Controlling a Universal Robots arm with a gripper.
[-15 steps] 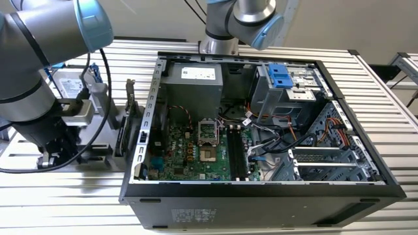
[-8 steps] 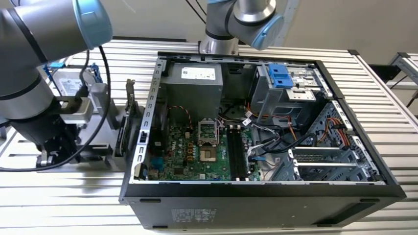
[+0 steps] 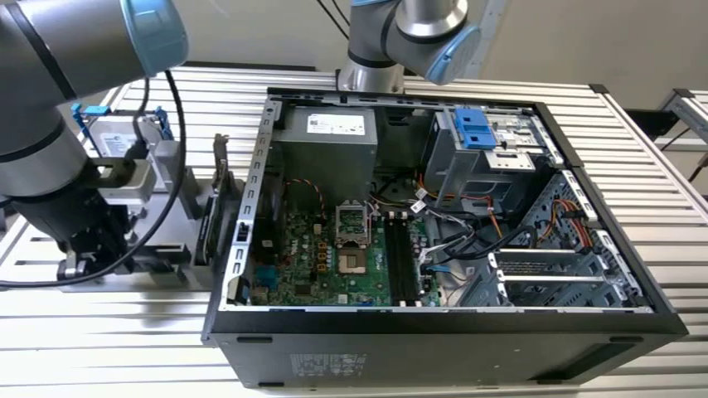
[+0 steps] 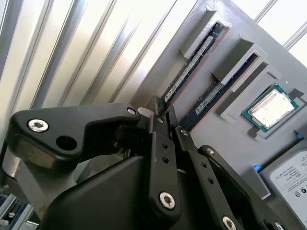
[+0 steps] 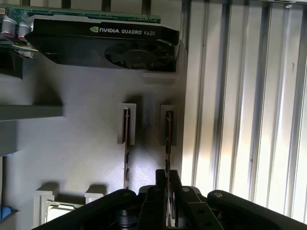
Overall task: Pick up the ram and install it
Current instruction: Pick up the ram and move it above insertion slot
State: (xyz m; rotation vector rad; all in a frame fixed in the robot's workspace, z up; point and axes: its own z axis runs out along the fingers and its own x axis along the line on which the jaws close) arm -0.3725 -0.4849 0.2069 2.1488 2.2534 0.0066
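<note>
The gripper (image 5: pixel 168 176) sits over the ram (image 5: pixel 168 127), a second stick (image 5: pixel 126 125) close beside it in the holder (image 5: pixel 81 153) and bare desk (image 5: pixel 240 120) slats on its other side; the graphics card (image 5: pixel 105 43) walls the holder's far end. In the exterior view the case (image 3: pixel 443 327), at three o'clock from the holder, stands open on top. Its slots (image 3: pixel 400 265) lie uncovered, with cables (image 3: pixel 459 240) crowding at their three o'clock and the power supply (image 3: pixel 327 141) at eleven.

White lettering on the black graphics card (image 5: pixel 103 45)
</note>
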